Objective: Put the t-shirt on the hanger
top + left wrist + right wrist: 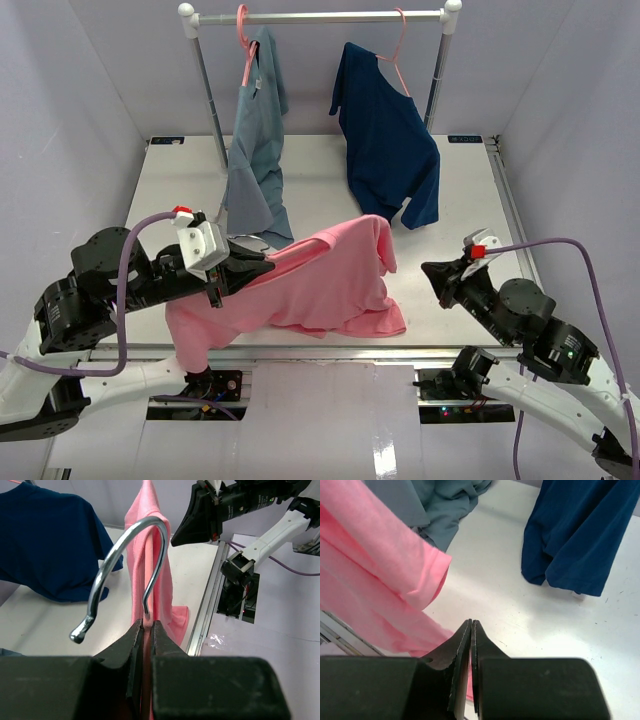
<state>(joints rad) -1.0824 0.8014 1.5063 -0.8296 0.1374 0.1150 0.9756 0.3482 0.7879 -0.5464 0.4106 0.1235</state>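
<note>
Left tool (146,625) grips hanger (125,537), t-shirt (146,502) draped, above white lilac-walled table (320,170).

A white table (330,170) with a raised metal rim carries everything, and a clothes rack (320,17) stands on its far part, its two posts rising from the surface. The salmon-pink t-shirt (330,285) is held up on the hanger over the near part with its lower hem spread flat on the tabletop, while its left side is lifted clear and hangs past the near edge. Behind it, the grey-blue shirt (255,170) bunches its hem on the surface, and the navy-blue shirt (385,150) reaches down to the tabletop.
</note>
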